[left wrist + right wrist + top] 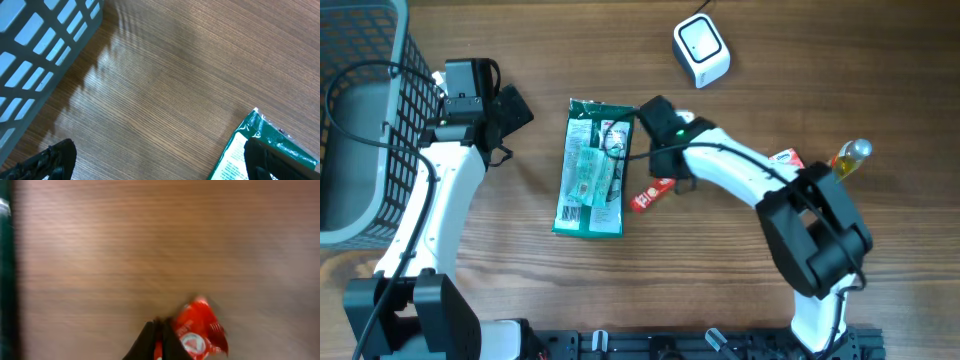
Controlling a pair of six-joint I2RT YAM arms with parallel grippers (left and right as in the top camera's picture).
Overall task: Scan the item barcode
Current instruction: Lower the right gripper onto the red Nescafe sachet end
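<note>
Grip comes first: the right gripper (157, 330) is almost closed and, in its blurred wrist view, seems to pinch one end of the red sachet (200, 332). The sachet is crinkly, glossy foil, low over the wooden table (820, 60) just beside the flat green pouch (590, 165). The arm should carry it level to the rounded white scanner (701, 50), barcode facing the window, since thin foil may slip or fold. The left gripper (512, 108) gapes wide and empty beside the mesh basket (360, 120).

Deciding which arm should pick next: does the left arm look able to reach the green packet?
Probably yes: its open end effector sits beside the packet, only bare table between them.
</note>
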